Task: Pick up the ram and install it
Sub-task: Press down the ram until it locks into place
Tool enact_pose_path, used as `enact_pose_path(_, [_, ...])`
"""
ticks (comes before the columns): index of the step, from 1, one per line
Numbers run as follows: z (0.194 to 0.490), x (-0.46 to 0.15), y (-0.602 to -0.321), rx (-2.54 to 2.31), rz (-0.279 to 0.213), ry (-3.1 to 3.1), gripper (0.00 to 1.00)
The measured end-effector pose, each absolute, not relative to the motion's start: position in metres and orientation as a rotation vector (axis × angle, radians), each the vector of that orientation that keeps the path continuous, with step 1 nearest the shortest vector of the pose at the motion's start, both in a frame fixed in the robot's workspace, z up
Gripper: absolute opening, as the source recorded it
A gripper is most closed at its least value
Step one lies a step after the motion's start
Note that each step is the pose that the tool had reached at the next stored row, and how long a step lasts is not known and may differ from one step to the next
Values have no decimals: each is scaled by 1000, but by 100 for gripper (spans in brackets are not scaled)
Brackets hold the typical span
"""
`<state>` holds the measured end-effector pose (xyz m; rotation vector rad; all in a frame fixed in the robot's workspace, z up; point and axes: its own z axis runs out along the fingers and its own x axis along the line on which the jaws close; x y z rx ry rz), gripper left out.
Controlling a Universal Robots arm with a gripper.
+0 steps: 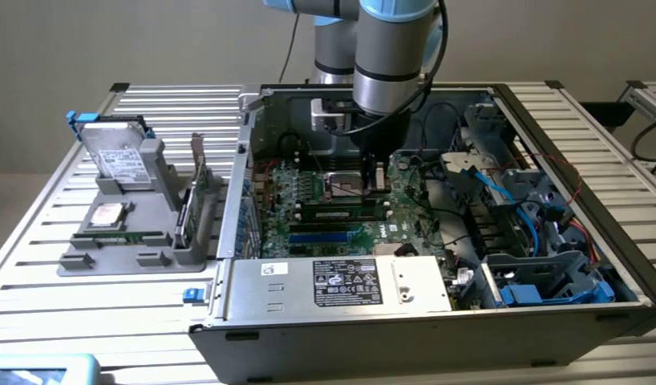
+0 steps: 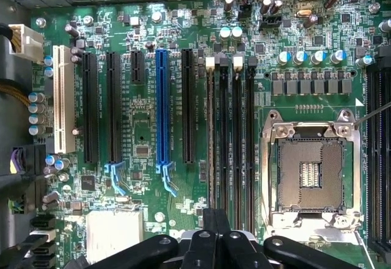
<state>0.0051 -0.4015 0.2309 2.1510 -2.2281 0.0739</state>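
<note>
Ram [image 1: 334,215] [image 2: 211,147]: seated on edge in the memory slot farthest from the processor socket [image 1: 344,186] [image 2: 311,174], inside the open computer case [image 1: 585,152]. Shows its long green face with a pale label in the exterior view; appears in the wrist view as a thin pale line running the length of its slot. Stands between the three dark neighbouring memory slots [image 2: 236,147] on one side and a black card slot, then the blue card slot [image 1: 322,237] [image 2: 162,104], on the other.

End effector [image 1: 373,178] [image 2: 217,235]: fingers pressed together, clamped on nothing. Hangs low inside the case over the motherboard [image 2: 140,128], just above the end of the memory slots, on the exterior view's right end of the ram. Lines up in the wrist view with the ram's slot and the one beside it, black fingertips [image 2: 211,220] overlapping their ends. Cannot tell whether the tips touch the ram's top edge or sit just clear of it.

Outside the case, toward the exterior view's left, on the slatted counter [image 1: 146,321]: a gray holder [image 1: 103,261] carrying a silver hard drive [image 1: 119,152] propped upright and a green expansion card [image 1: 200,180] standing on edge. Well apart from the end effector, with the case wall between.
</note>
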Motion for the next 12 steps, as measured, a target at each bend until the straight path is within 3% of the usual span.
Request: enact_pose_path(12, [228, 5, -402, 2151, 70, -2232, 11])
